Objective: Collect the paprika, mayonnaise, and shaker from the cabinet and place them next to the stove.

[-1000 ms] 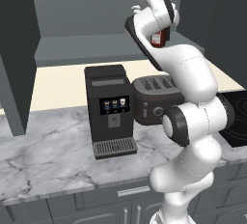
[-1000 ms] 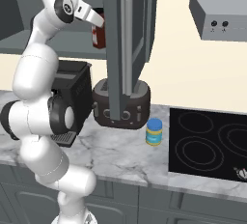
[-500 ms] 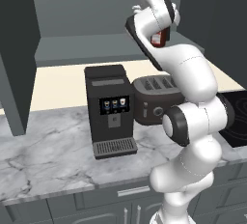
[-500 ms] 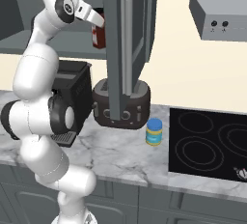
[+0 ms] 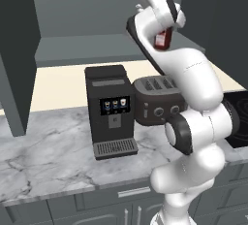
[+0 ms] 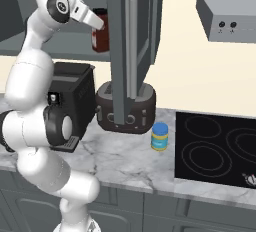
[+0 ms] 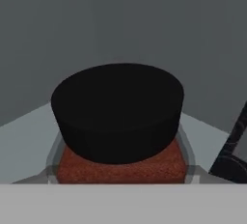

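Note:
The paprika (image 5: 162,40), a dark-red bottle with a black cap, is at the front of the cabinet shelf (image 5: 87,49), slightly tilted. My gripper (image 6: 100,25) comes down over its cap from the left and is shut on the bottle (image 6: 100,33). In the hand view the black cap (image 7: 118,107) sits very close, with a strip of red below it. The mayonnaise (image 6: 160,136), a blue-lidded jar, stands on the counter just left of the black stove (image 6: 215,148). The shaker is partly in view at the right edge of the hand view.
The open cabinet door (image 6: 132,41) with its long bar handle hangs just right of the bottle. Below the shelf stand a black coffee machine (image 5: 110,107) and a dark toaster (image 5: 157,100). A grey range hood (image 6: 227,16) hangs above the stove.

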Controlling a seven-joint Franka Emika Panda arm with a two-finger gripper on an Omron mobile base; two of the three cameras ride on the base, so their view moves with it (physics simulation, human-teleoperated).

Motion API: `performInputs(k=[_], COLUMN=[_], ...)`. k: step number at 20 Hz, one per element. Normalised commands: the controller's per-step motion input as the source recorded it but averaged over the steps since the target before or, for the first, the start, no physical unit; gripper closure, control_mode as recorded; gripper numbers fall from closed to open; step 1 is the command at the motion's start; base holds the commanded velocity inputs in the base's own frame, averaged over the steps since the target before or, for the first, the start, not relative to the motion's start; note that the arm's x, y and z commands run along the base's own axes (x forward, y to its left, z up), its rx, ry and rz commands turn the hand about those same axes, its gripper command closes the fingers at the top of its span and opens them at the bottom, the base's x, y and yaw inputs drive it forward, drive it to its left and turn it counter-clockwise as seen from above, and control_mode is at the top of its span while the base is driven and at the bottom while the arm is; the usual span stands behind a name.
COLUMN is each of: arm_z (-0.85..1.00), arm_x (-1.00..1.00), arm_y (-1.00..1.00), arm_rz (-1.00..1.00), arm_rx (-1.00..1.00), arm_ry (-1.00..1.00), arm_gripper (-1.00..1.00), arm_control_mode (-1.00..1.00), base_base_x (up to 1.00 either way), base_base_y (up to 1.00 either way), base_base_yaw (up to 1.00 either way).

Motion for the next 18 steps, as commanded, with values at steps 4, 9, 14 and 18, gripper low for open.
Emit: performInputs(k=[4, 9, 14, 18], arm_z=[0.00, -0.18, -0.56, -0.76], arm_x=[-0.93, -1.00, -0.91, -0.45], arm_y=[0.00, 0.00, -0.02, -0.14], arm_rz=[-0.30, -0.27, -0.24, -0.13], arm_rx=[0.09, 0.11, -0.02, -0.13], arm_ry=[-0.01, -0.02, -0.02, 0.00], arm_gripper=[1.00, 1.00, 1.00, 1.00], arm_control_mode=[-1.00, -1.00, -1.00, -1.00], base_base_x=[0.00, 0.00, 0.00, 0.00], base_base_y=[0.00, 0.00, 0.00, 0.00], base_base_yaw=[0.00, 0.00, 0.00, 0.00])
